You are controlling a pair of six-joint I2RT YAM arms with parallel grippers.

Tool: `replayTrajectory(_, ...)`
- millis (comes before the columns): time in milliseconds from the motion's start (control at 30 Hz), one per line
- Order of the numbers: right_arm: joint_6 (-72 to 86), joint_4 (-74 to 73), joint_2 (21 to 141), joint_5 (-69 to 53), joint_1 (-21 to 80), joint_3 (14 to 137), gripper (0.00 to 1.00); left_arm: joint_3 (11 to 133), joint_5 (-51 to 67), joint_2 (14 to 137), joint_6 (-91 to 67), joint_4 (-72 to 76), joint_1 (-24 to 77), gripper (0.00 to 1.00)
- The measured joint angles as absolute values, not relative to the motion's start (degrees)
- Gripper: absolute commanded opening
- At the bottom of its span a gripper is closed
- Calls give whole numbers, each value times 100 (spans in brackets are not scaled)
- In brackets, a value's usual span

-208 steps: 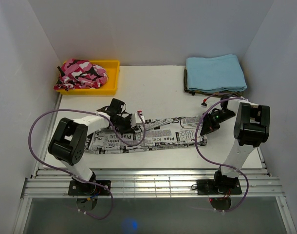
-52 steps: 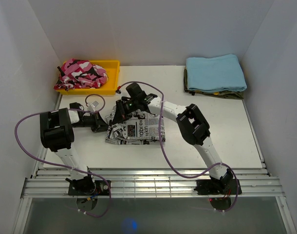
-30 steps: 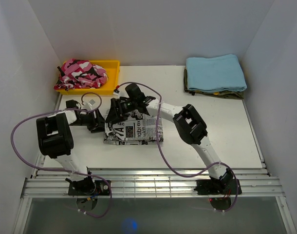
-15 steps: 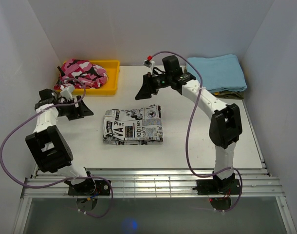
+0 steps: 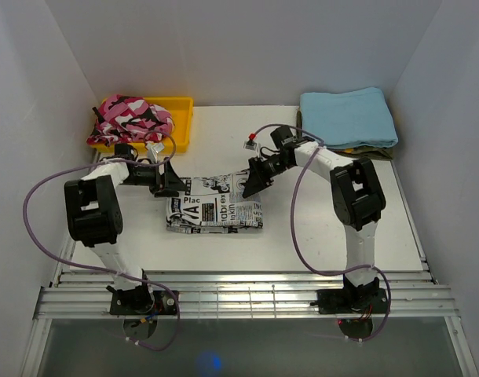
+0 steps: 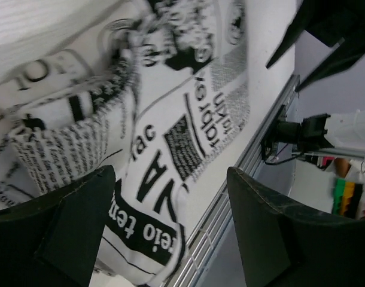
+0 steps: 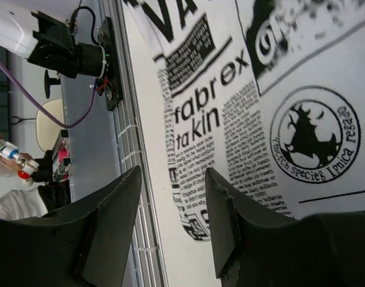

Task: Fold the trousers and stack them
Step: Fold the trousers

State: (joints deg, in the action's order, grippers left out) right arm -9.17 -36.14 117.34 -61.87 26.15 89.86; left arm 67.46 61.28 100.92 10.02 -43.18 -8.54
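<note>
Top external: folded trousers, a gripper at each far corner

Trousers [image 5: 214,207] lie folded in a flat rectangle left of the worktop's [image 5: 318,228] centre. Yellow tray [image 5: 184,118] with pink camouflage garment [image 5: 132,118] sits in the far left corner. Light blue cloth [image 5: 348,116] sits in the far right corner. Print reads "fabrex", "takin", "Plac". Left gripper [image 5: 170,182] sits low at the bundle's far left corner, right gripper [image 5: 251,182] at its far right corner. The left is spread wide, the right partly open, both gripping nothing.
</note>
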Motion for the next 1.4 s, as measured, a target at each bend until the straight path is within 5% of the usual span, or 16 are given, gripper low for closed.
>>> replayTrajectory(267,-484,-2871,12376,-5909,2659,8143,57,6593,5911,11113,215,-3789,-1293,86)
replayTrajectory(467,-526,-2886,12213,-5780,2670,8136,57,7019,6106,11126,1284,-4517,-1334,84)
replayTrajectory(567,-596,-3057,11922,-5708,2665,8125,57,7356,6228,11017,2220,-5299,-1339,78)
replayTrajectory(800,-663,-3190,10949,-5870,2790,7911,57,7164,6287,10206,3924,-6654,-1337,46)
replayTrajectory(1133,-526,-2980,11662,-5760,3103,7135,53,5857,5153,10374,4368,-6265,-1304,26)
replayTrajectory(1267,-471,-2936,11616,-5671,3098,7153,53,5841,4943,10173,4244,-5966,-1273,37)
replayTrajectory(1400,-491,-2941,11181,-5159,3061,7168,59,5730,4650,8947,4228,-5170,-1264,73)
